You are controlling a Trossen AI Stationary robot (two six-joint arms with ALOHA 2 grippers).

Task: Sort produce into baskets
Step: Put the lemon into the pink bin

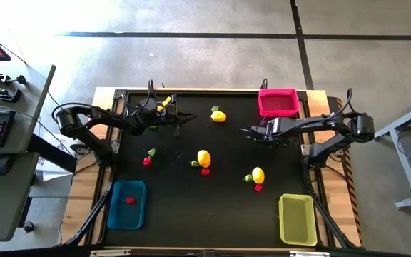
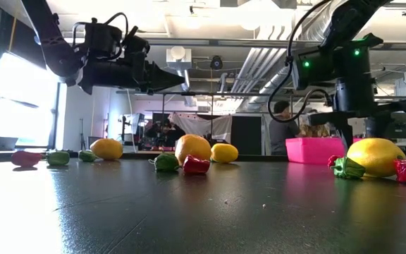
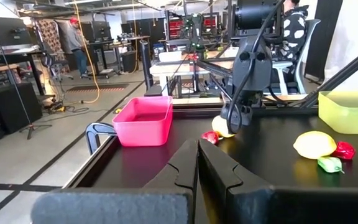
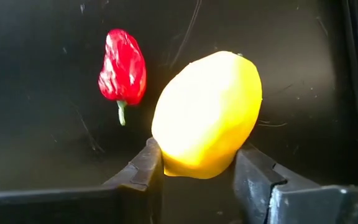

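Note:
My right gripper (image 4: 197,165) points down at the table's far right, next to the pink basket (image 1: 277,102), shut on a yellow lemon (image 4: 207,115). A red pepper (image 4: 123,68) lies on the black table just beside that lemon. In the high view the gripper (image 1: 250,133) hides both. My left gripper (image 3: 197,149) hangs shut and level above the far left of the table (image 1: 188,118), touching nothing. The blue basket (image 1: 127,203), with one red piece in it, sits at the near left. The yellow-green basket (image 1: 297,219) sits at the near right. My right gripper pinches the lemon between its two fingers, one on each of two opposite sides (image 4: 166,155). The fingers come from above, pointing steeply down. The lemon (image 3: 221,127) sits low by the red pepper. Whether it is off the table I cannot tell.
Other lemons lie at the far middle (image 1: 219,116), the centre (image 1: 204,158) and right of centre (image 1: 258,175), each with small green or red pieces beside it. More small pieces lie left of centre (image 1: 149,157). A desk with a keyboard stands left of the table.

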